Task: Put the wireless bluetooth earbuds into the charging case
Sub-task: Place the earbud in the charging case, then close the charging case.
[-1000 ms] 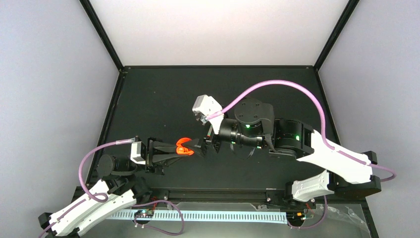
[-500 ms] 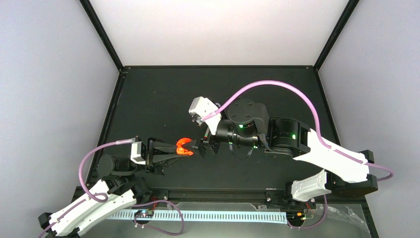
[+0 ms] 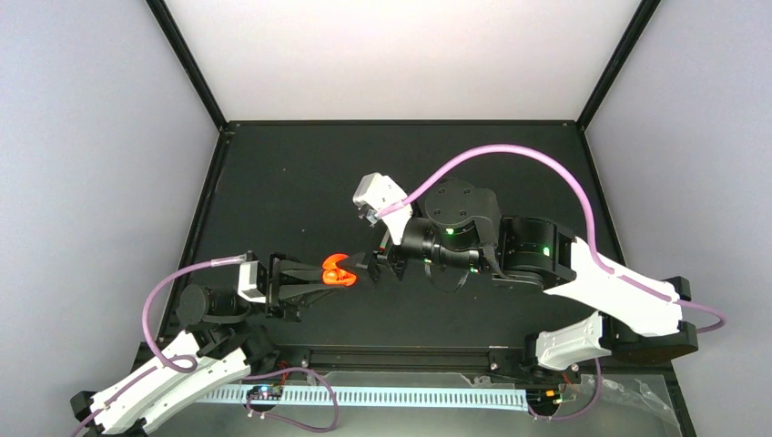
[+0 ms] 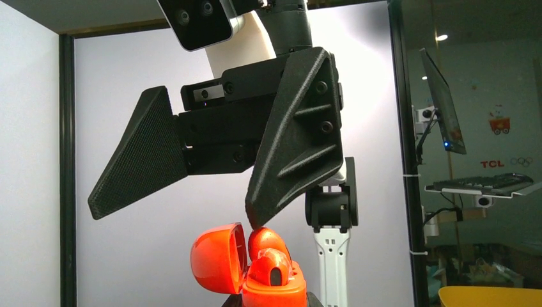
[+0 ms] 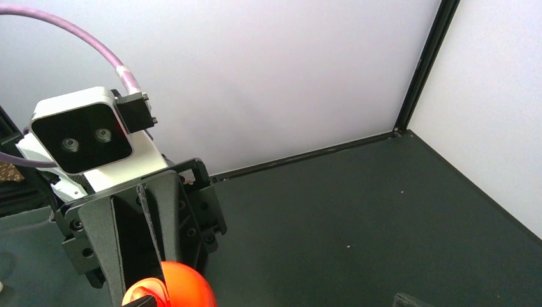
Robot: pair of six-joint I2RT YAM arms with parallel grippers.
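The red-orange charging case (image 3: 337,270) is held up off the table with my left gripper (image 3: 325,277) shut on its base (image 4: 276,295). Its lid (image 4: 217,259) stands open to the left. Two red-orange earbuds (image 4: 273,265) sit in the base, the rear one (image 4: 268,240) standing higher. My right gripper (image 3: 371,267) is open above the case. One of its fingers (image 4: 294,153) touches the rear earbud with its tip, and the other finger (image 4: 137,166) hangs free to the left. In the right wrist view the case (image 5: 182,291) shows at the bottom left in front of the left gripper's fingers (image 5: 96,243).
The black table (image 3: 291,182) is walled by white panels with black corner posts (image 5: 422,64). The right arm's purple cable (image 3: 510,155) arcs over the table's middle. Both arms meet near the table's front left of centre.
The right wrist swung slightly left and then back. Its fingertip stays at the case. The left arm and the case have not moved.
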